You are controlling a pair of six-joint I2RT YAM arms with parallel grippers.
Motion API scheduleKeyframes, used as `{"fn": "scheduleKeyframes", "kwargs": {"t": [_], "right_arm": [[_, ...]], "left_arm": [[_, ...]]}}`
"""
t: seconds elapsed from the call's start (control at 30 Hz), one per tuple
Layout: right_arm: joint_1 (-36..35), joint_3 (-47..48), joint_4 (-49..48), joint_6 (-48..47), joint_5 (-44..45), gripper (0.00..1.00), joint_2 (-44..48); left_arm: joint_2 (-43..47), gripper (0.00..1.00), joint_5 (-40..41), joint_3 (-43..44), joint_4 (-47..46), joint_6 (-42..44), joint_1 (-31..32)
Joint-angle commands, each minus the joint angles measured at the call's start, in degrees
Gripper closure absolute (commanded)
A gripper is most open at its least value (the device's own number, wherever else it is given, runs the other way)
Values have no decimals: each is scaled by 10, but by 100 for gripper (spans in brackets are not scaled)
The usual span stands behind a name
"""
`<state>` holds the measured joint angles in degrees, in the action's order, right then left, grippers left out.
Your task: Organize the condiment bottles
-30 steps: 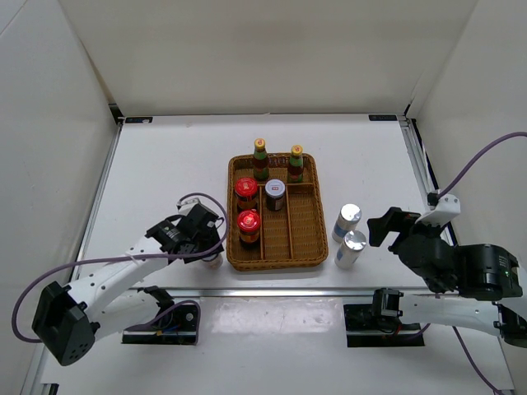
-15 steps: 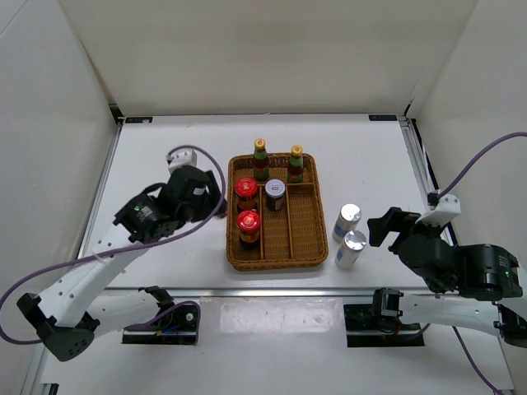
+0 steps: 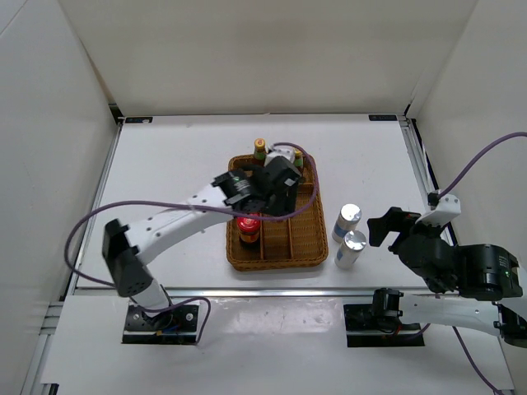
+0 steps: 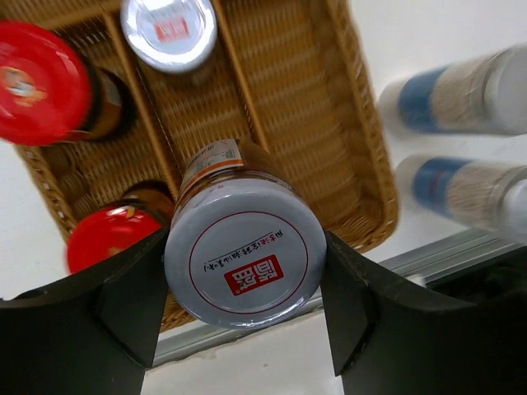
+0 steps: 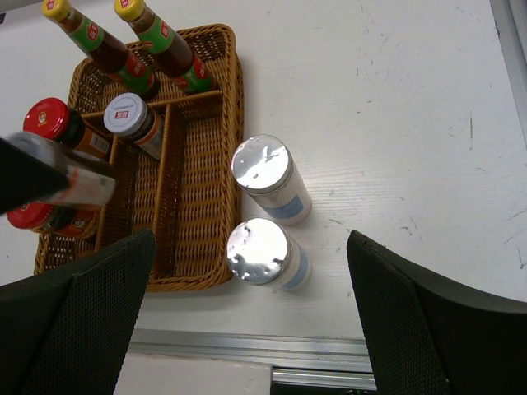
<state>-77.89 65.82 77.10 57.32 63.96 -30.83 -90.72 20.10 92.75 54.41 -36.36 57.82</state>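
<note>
Top cam has the left gripper (image 3: pixel 278 177) over the middle of the wicker tray (image 3: pixel 306 234), its wrist cam shows the fingers (image 4: pixel 123 296) clamped on a silver-lidded jar (image 4: pixel 240 259) above the tray's near end, and the right wrist cam has the right gripper (image 5: pixel 247 247) spread wide above two silver cylinders (image 5: pixel 262 173) just right of the tray.

white table (image 3: pixel 165 164), brown wicker tray (image 3: pixel 280 264), two silver cylinders (image 3: pixel 349 218) just beside
</note>
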Motion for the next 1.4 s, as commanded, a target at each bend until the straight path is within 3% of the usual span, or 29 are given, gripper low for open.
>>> {"fn": "scheduleKeyframes", "kwargs": {"t": [0.0, 0.3, 0.67, 1.07, 1.27, 1.37], "right_arm": [[-3, 0, 96, 17, 14, 0, -2], [-3, 0, 96, 17, 14, 0, -2], [-3, 0, 96, 17, 14, 0, -2], [-3, 0, 96, 17, 14, 0, -2], [-3, 0, 96, 17, 14, 0, -2], [-3, 0, 96, 17, 14, 0, -2]], "left_arm": [[-3, 89, -14, 27, -16, 20, 4], [-53, 89, -14, 22, -43, 30, 4], [-64, 89, -59, -94, -129, 14, -28], [-70, 89, -72, -138, -165, 1, -50], [-84, 80, -91, -128, -171, 1, -50], [-90, 70, -96, -122, -171, 1, -50]]}}
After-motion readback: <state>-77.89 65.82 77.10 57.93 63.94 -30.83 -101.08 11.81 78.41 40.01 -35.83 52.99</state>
